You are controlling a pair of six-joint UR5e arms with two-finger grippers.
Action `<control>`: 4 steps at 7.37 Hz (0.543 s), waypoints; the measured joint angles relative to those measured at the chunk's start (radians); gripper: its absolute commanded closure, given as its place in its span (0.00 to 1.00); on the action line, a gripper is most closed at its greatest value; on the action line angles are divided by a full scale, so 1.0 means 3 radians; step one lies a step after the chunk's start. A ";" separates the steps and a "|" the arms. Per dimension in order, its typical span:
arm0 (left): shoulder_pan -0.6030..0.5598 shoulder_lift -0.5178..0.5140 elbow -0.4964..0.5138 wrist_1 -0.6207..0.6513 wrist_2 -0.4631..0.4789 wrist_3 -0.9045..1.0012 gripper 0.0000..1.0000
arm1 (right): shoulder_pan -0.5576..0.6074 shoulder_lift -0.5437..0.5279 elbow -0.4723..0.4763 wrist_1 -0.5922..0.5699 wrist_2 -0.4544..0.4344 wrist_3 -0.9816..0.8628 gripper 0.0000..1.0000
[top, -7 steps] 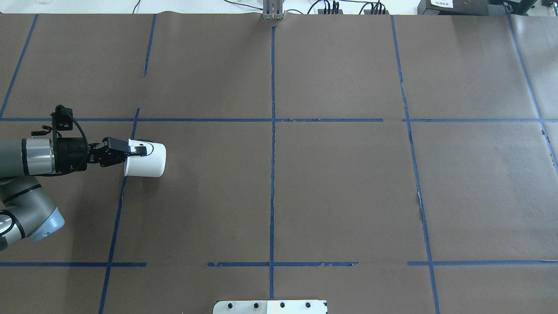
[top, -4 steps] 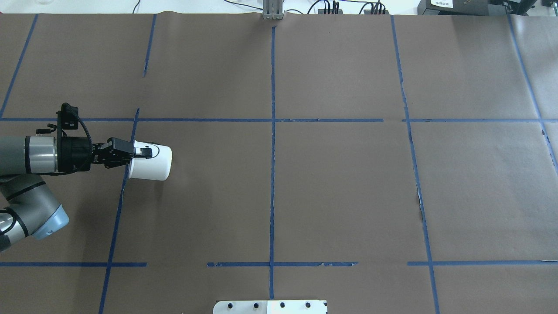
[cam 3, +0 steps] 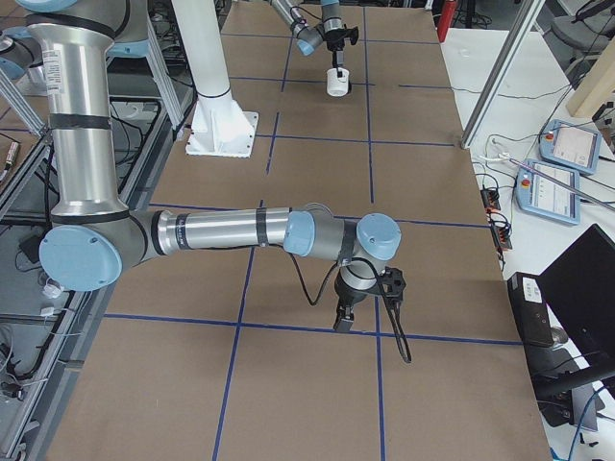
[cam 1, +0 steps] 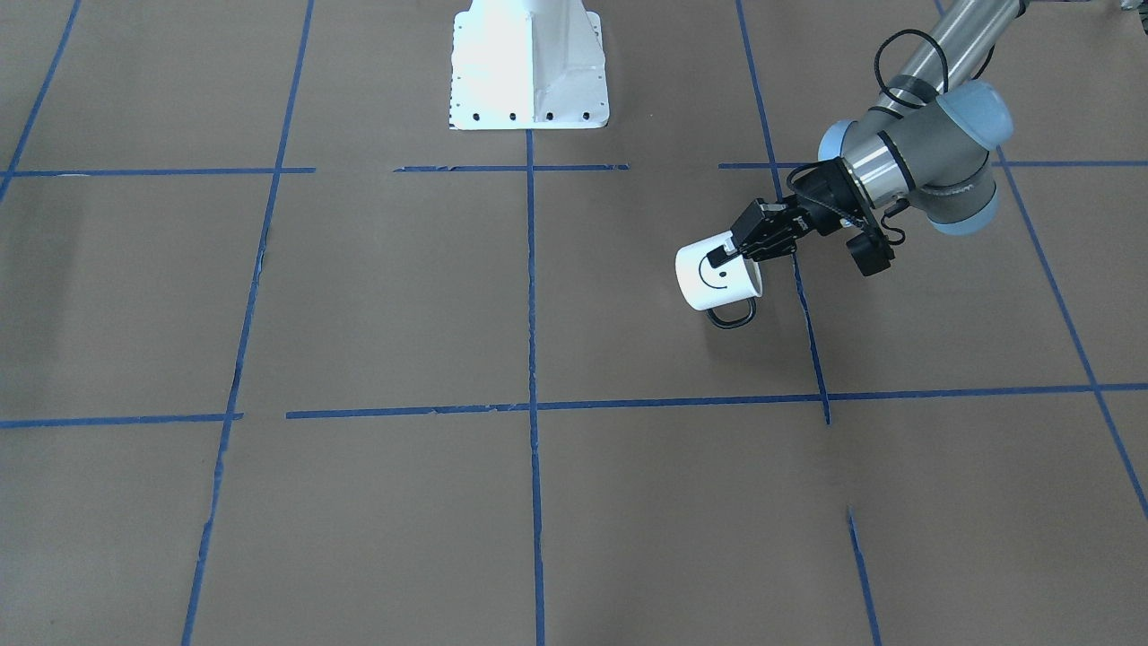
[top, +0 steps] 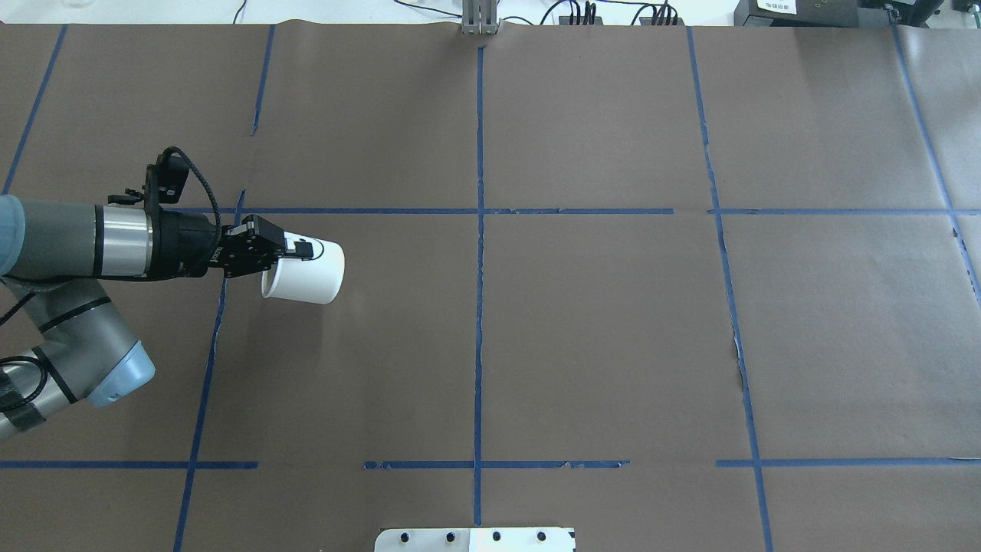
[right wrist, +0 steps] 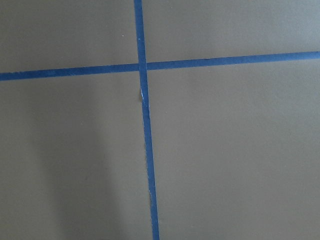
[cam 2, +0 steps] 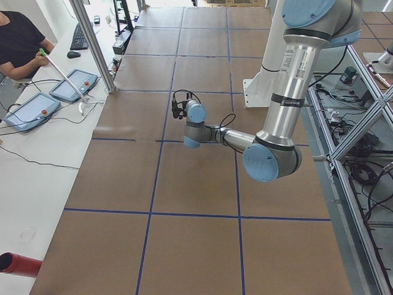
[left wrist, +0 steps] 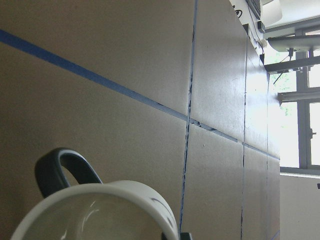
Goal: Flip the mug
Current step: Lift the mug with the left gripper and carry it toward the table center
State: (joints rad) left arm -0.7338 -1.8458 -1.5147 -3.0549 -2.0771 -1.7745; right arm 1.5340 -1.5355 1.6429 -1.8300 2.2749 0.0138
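The white mug (top: pixel 306 274) with a black smiley face lies tilted on its side, its mouth toward my left arm. My left gripper (top: pixel 297 250) is shut on the mug's rim by the face. In the front-facing view the mug (cam 1: pixel 716 278) hangs from the left gripper (cam 1: pixel 725 254) with its black handle (cam 1: pixel 731 316) pointing down, a shadow under it. The left wrist view shows the pale rim (left wrist: pixel 115 192) and handle (left wrist: pixel 60 167) close up. My right gripper (cam 3: pixel 343 320) shows only in the exterior right view, low over the table; it is open.
Brown paper with blue tape lines (top: pixel 478 230) covers the table. The white base plate (cam 1: pixel 529 67) stands at the robot's side. The right arm (cam 3: pixel 221 230) stretches low across the near end. Teach pendants (cam 2: pixel 73 86) and an operator sit beyond the far edge.
My left gripper has carried the mug to the right and a little farther from the robot's side, and the arm reaches further over the table. The grip on the rim is unchanged.
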 measured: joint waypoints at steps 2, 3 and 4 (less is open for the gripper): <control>-0.0003 -0.0234 -0.0288 0.0843 0.0001 0.0057 1.00 | 0.0000 0.0000 0.0000 0.0000 0.0000 0.0000 0.00; -0.0003 -0.0412 -0.0391 0.1305 0.0007 0.0158 1.00 | 0.0000 0.0000 0.0000 0.0000 0.0000 0.0000 0.00; -0.0001 -0.0602 -0.0463 0.1769 0.0020 0.0310 1.00 | 0.0000 0.0000 0.0000 0.0000 0.0000 0.0000 0.00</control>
State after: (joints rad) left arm -0.7340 -2.0266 -1.6537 -2.5241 -2.0710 -1.6813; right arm 1.5340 -1.5355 1.6429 -1.8301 2.2749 0.0138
